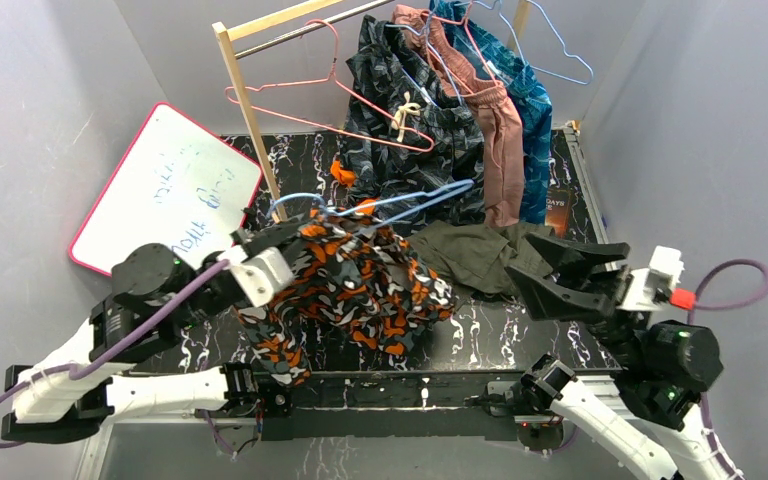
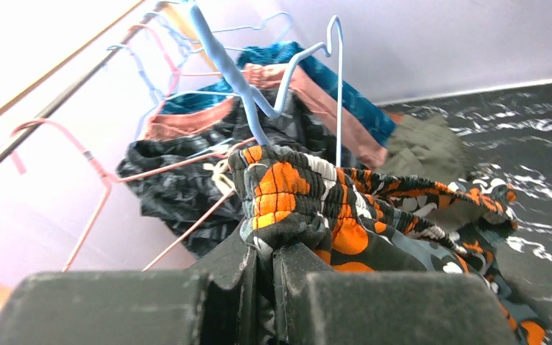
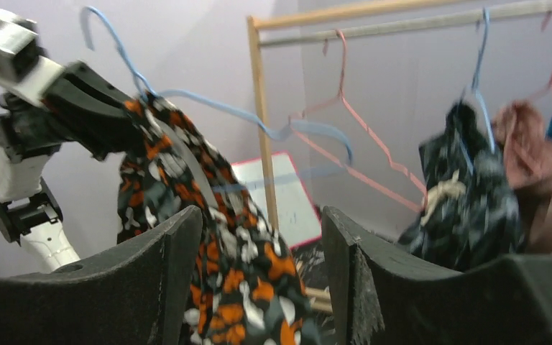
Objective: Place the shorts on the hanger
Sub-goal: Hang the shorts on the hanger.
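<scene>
A whiteboard [image 1: 170, 190] with a pink rim leans at the far left. The pale blue handwriting on it is too faint to read.

Just to its right, the left end effector [image 1: 295, 232] is pressed together on the gathered waistband of the shorts [image 1: 360, 285]. The left wrist view shows its fingers [image 2: 241, 277] pinching the orange and black fabric. The shorts hang from that grip in a bunch above the near middle of the black marbled counter [image 1: 520, 330], and their lower folds trail toward its near edge.

The hanger [image 1: 400, 203] rises out of the waistband beside the grip. Its hook is at the left and one blue arm reaches right over the shorts.

Behind, a wooden rack [image 1: 245, 100] carries a pink hanger [image 1: 360, 100], dark patterned shorts [image 1: 410, 90] with a white drawstring, a brownish garment [image 1: 495, 120] and a teal garment [image 1: 535, 110]. Olive-green shorts [image 1: 470, 255] lie crumpled on the counter right of the camouflage pair.

Farther right, against the back, is a dark pack [image 1: 557, 205] on which the letters DAYS can be read.

At the right, the right end effector [image 1: 525, 265] is spread wide, holds nothing and touches nothing. It points left toward the shorts, apart from them.
</scene>
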Tool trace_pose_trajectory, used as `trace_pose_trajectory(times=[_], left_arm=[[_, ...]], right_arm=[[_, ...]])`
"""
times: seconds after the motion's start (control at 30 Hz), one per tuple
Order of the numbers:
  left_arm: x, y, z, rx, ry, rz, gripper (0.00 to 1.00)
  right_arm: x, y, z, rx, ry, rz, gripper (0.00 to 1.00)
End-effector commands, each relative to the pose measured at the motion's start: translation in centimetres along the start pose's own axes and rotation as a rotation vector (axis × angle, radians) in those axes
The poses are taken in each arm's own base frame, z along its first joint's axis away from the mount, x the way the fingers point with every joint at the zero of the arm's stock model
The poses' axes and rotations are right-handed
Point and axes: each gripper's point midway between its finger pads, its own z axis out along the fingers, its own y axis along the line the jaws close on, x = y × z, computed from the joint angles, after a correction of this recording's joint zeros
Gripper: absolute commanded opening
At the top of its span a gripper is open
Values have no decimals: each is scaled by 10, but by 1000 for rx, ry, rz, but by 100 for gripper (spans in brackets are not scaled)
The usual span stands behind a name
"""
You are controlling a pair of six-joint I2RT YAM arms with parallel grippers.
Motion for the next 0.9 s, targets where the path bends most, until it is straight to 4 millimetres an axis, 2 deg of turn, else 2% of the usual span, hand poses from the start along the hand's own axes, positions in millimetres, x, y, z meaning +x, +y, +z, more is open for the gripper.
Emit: trace_pose_trajectory(times=[0.0,0.1,0.2,0.3,0.4,0.47,0.53,0.63,0.7,0.77,0.87], left_arm=[[-14,42,-15,-212,-65,-22,0],[-8,45,-9,-258,-50,-23,0],[1,37,9,-251,-17,4,0],[5,33,26,-256,12,19,0],[9,35,37,-287,38,29,0],[8,39,41,-312,39,30,0],[9,39,46,-320,46,48,0],[14,37,59,-327,81,81,0],[15,40,64,-353,89,85,0],[16,42,67,-365,106,106,0],[22,40,71,-361,135,134,0]], right_arm=[[73,-35,-7,241,202,225,69],[110,-29,5,200,323,284,69],[143,-25,21,167,453,312,74],[157,-24,37,145,510,317,75],[160,-28,47,152,511,312,75],[168,-31,48,170,538,314,75],[183,-35,45,198,601,319,76],[194,-52,36,299,636,294,77],[212,-64,27,385,714,286,74],[223,-62,25,378,758,292,75],[233,-58,23,388,848,253,80]])
